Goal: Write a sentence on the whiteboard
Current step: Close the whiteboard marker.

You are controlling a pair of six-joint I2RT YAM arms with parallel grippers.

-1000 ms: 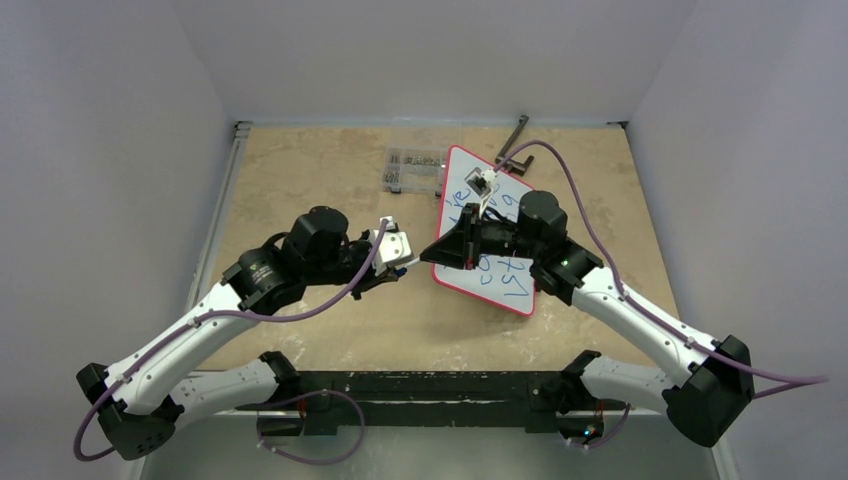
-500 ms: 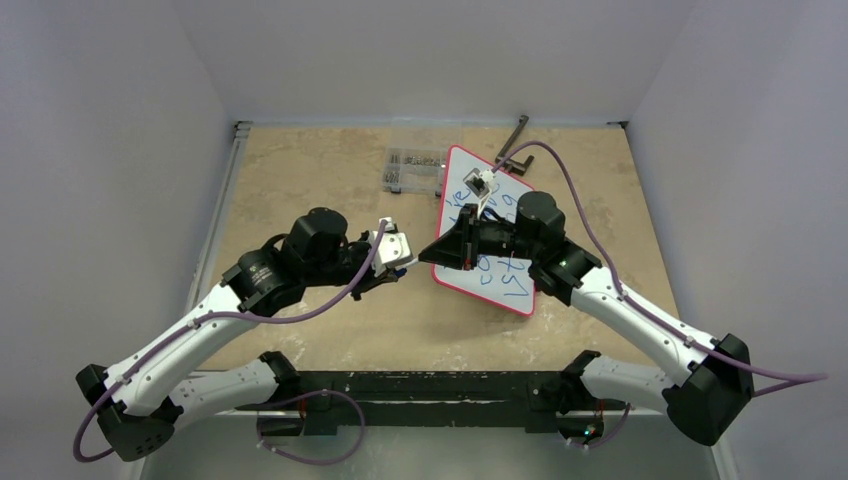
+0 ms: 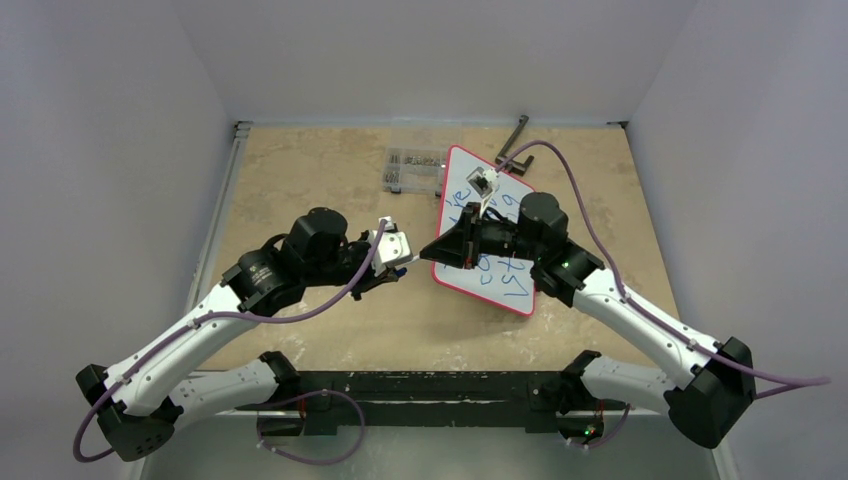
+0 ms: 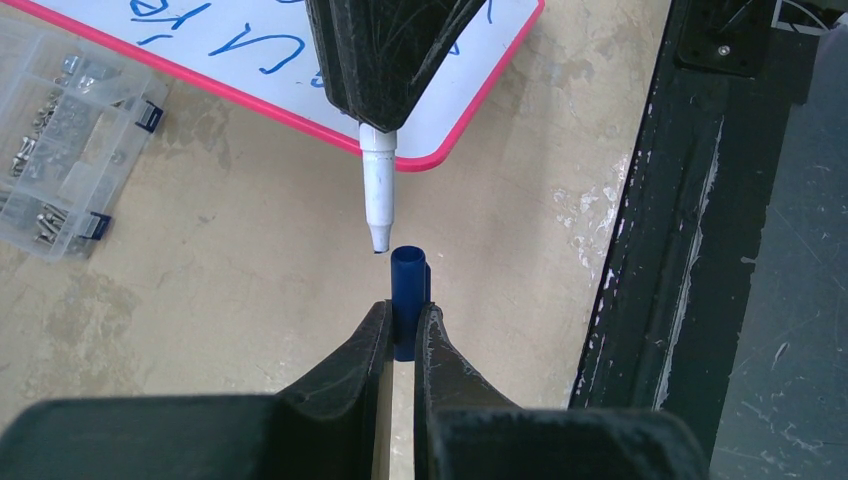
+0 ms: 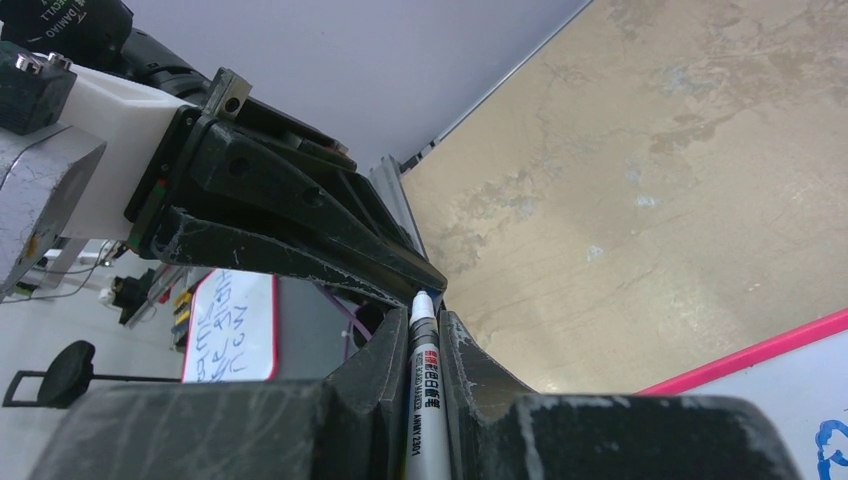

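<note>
Between the two arms, the left end effector [image 4: 402,315] is clenched on a blue cap [image 4: 408,275], its open mouth facing the tip of a white marker [image 4: 379,195]; tip and cap are just apart, slightly out of line; the right end effector [image 5: 428,310] grasps that marker by its barrel; beyond it the whiteboard [image 4: 478,70] lies on the desk [image 4: 250,260], the sentence [image 3: 497,268] in slanted blue lines; a clear parts box [image 4: 60,150] sits near the board's edge.
</note>
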